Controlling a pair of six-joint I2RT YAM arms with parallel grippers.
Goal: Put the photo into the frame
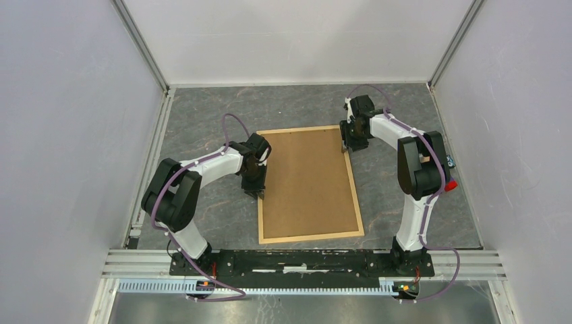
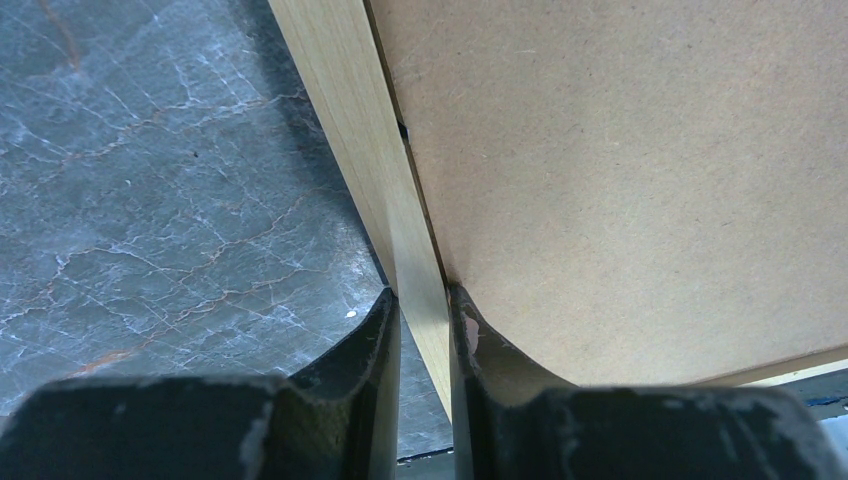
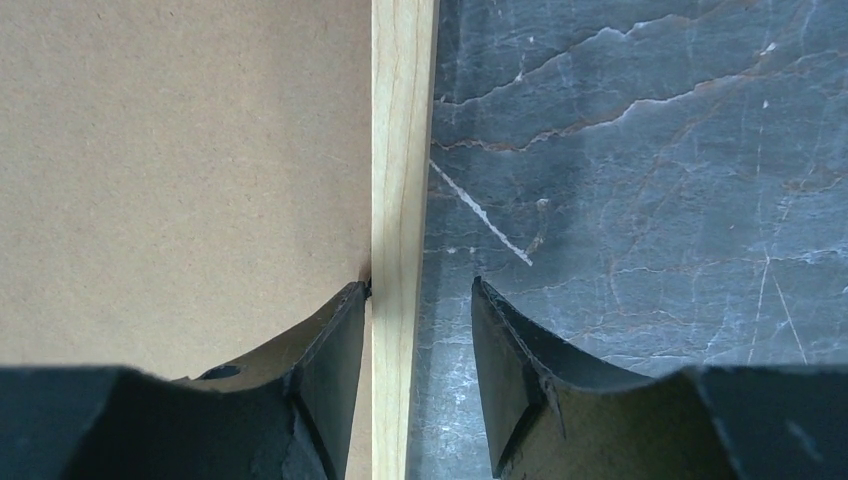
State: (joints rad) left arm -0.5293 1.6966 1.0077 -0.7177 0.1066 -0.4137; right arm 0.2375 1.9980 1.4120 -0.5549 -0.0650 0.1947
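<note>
Top external view: the frame lies flat on the grey marbled table, well apart from both arm bases, with a plain brown backing board filling its opening from rail to rail.
Photo: not visible in any view. It may lie under the backing board, but the pictures cannot confirm this.
Left gripper: down on the frame's left rail, about halfway along it.
Left wrist view: the left gripper has the light wood rail between its fingers. Both sit tight against the strip, so it is pinching the rail. The inner finger touches the edge of the backing board.
Right gripper: at the right rail, near the far corner.
Right wrist view: the right gripper straddles the rail with its fingers spread. The inner finger touches the seam where the backing board meets the wood. The outer finger stands clear of the strip, over the table.
Done, as judged: the board looks seated flush in the frame, which suggests the assembly is late in the task.
Left, as judged: confirming the print is inside, pressing the board down fully, and letting go.
</note>
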